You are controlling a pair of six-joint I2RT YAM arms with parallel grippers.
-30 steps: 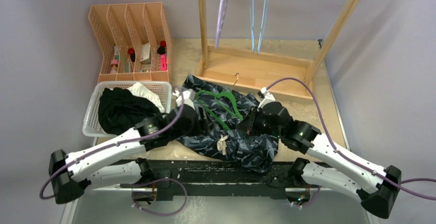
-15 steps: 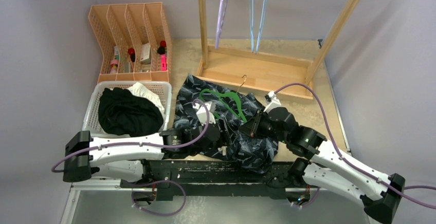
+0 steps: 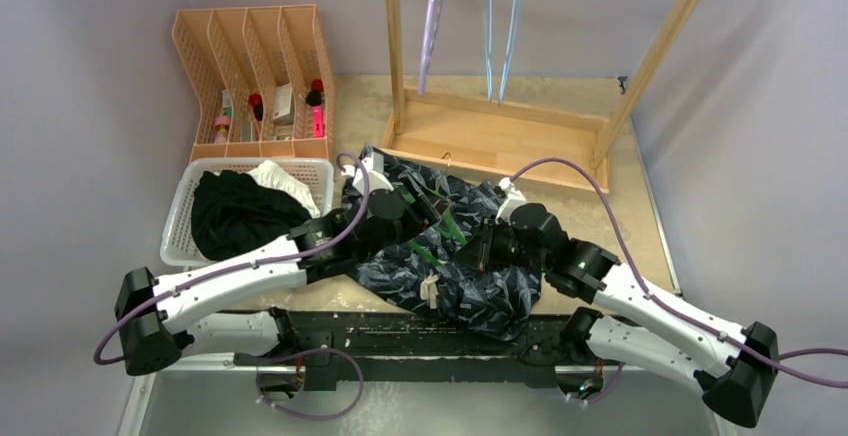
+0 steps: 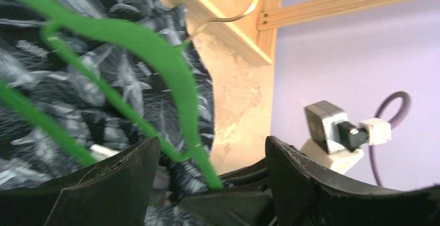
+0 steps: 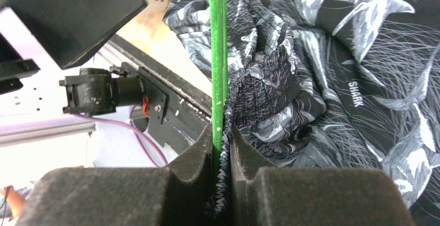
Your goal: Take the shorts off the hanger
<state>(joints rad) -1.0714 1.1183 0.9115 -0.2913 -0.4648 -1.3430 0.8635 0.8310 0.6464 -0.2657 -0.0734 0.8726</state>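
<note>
Right gripper (image 5: pixel 222 148) pinches the green hanger (image 5: pixel 217 55) together with the waistband of the dark blue patterned shorts (image 3: pixel 480 291), which lie spread on the table (image 3: pixel 620 171). Left gripper (image 4: pixel 212 164), fingers spread around the hanger, has swung a little toward the cloth's far side. Count: one patterned pair; one black pair (image 3: pixel 235 218) and one white pair (image 3: pixel 280 178) in one basket (image 3: pixel 300 163); three hangers (image 3: pixel 435 16) on the wooden rack (image 3: pixel 500 141).

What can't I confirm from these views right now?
- Left wrist: the lower end of the green hanger vanishes at the right gripper; contact with the left one unclear.
- Right wrist: the right gripper, shut on hanger and waistband, hides how deep the pinch goes.
- Top view: both grippers cover most of the hanger; how much of the patterned shorts is threaded on it is hidden.
- Top view, basket: black shorts cover whatever lies beneath.
</note>
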